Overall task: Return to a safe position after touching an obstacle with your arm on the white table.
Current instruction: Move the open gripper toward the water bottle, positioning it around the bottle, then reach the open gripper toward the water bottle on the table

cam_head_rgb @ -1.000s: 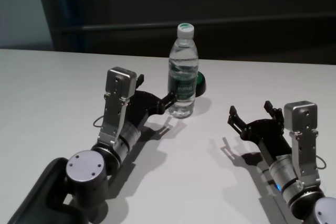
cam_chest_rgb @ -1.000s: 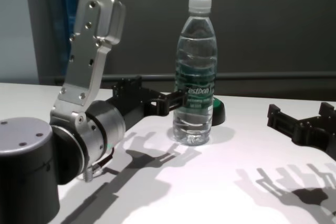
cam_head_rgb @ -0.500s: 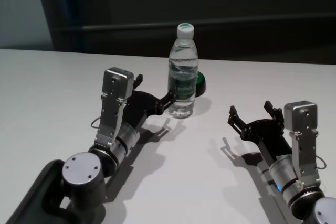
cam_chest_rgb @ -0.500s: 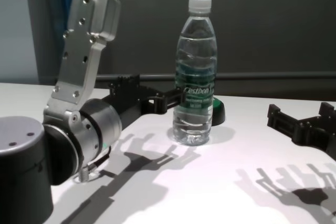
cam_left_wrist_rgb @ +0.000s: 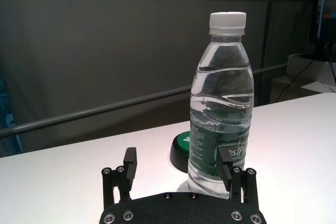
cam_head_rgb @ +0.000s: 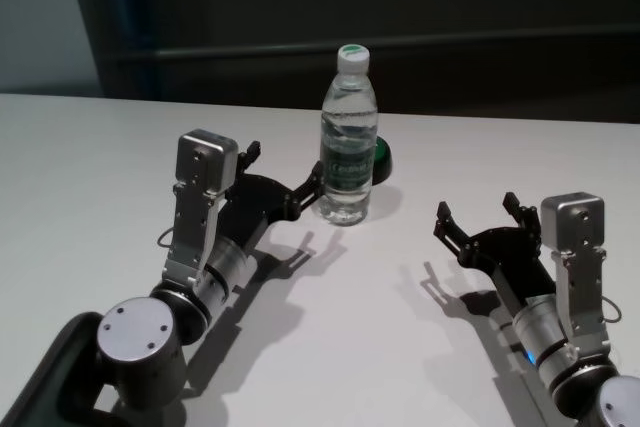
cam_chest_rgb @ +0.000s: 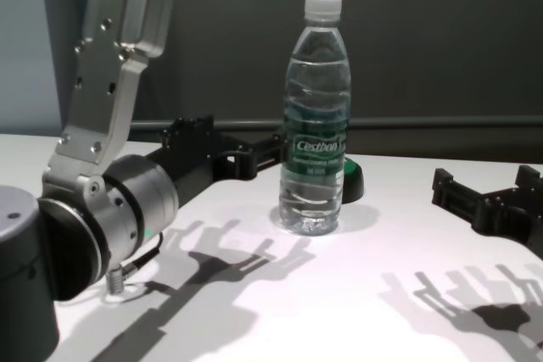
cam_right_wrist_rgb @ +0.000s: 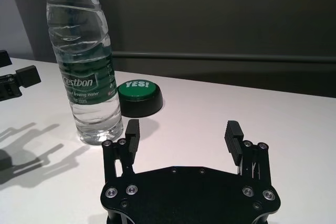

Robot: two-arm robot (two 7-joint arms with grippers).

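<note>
Your left end effector [cam_head_rgb: 281, 175], fingers spread, sits just left of the upright bottle [cam_head_rgb: 348, 137], leaving clearance to retreat without toppling it.

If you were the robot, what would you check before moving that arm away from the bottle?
1. Water bottle upright on the white table: ok.
2. Left gripper open, holding nothing: ok.
3. Left fingertips clear of the bottle: cannot tell; one tip sits right at its label.
4. Green-topped YES button behind the bottle, out of the retreat path: ok.
5. Right gripper open, parked apart on the right: ok.
</note>
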